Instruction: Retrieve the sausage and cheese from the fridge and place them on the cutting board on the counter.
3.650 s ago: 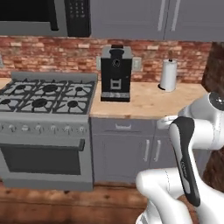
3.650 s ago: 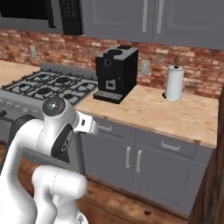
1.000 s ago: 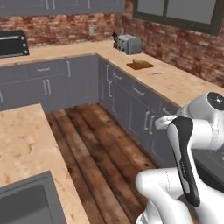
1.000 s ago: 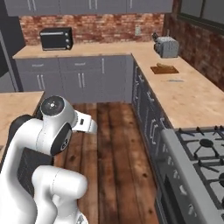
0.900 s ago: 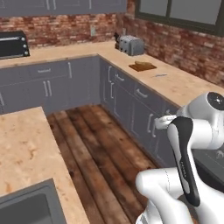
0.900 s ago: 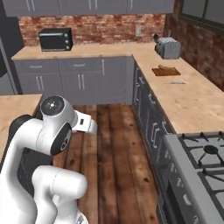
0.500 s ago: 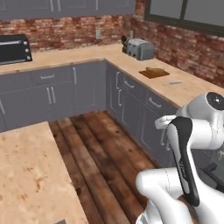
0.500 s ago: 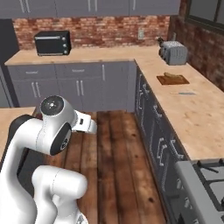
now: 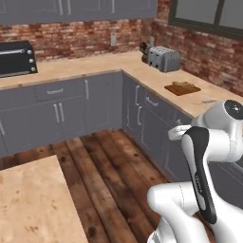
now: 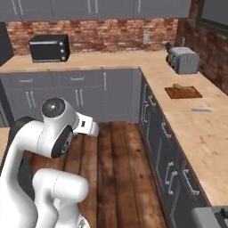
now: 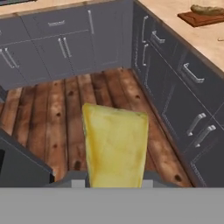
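Right in front of us in the hand view, the gripper is pinching the cheese, a pale yellow wedge with a matte, slightly mottled face, its narrower end toward the fingers and its cut edge pointing out over the plank floor. We judge the grip shallow, taken near one end, so a sharp swing of the arm could let the wedge twist or slide out and drop onto the wood.

Further out, dark grey drawers with metal handles run along the right. If the base cuts the corner too tightly, we'd say the arm could clip them.

Above them lies the counter, light tan and mottled like stone. Far along it sits the cutting board, a dark brown wooden rectangle with a small brownish piece on it, likely the sausage; setting the cheese down carelessly could knock it off. Beyond stands the silver toaster.
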You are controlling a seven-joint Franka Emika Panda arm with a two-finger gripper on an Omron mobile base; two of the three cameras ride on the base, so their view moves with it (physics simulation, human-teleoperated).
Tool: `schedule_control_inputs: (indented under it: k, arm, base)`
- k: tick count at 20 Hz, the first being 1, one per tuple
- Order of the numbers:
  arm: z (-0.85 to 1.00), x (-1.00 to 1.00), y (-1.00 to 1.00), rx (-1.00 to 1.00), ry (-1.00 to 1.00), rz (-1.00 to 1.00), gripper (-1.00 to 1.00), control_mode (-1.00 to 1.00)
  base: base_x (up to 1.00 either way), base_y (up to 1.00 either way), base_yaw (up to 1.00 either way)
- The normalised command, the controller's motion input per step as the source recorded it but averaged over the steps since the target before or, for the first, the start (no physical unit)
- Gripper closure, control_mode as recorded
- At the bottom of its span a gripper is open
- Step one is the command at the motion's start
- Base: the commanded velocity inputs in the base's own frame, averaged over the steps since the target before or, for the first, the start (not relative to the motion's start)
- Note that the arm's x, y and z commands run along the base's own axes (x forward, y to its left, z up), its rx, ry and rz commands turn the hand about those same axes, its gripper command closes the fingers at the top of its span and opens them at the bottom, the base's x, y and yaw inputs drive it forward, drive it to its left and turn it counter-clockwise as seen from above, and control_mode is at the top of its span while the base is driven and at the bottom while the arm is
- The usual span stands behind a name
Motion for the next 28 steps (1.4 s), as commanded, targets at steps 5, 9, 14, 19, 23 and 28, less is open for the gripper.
schedule_control_inputs:
  k: [5,9,14,19,23,28]
  arm:
    - [0.00,0.00,0.00,0.00,0.00,0.00,1.00,1.00]
    - [0.00,0.00,0.00,0.00,0.00,0.00,1.00,1.00]
    - [0.00,0.00,0.00,0.00,0.00,0.00,1.00,1.00]
    - [0.00,0.00,0.00,0.00,0.00,0.00,1.00,1.00]
    - [0.00,0.00,0.00,0.00,0.00,0.00,1.00,1.00]
    - [0.00,0.00,0.00,0.00,0.00,0.00,1.00,1.00]
  base:
    - [0.87,0.00,0.00]
    - [0.86,0.00,0.00]
    - [0.85,0.00,0.00]
    - [0.84,0.00,0.00]
    - [0.81,0.00,-0.02]
    - [0.67,0.01,-0.22]
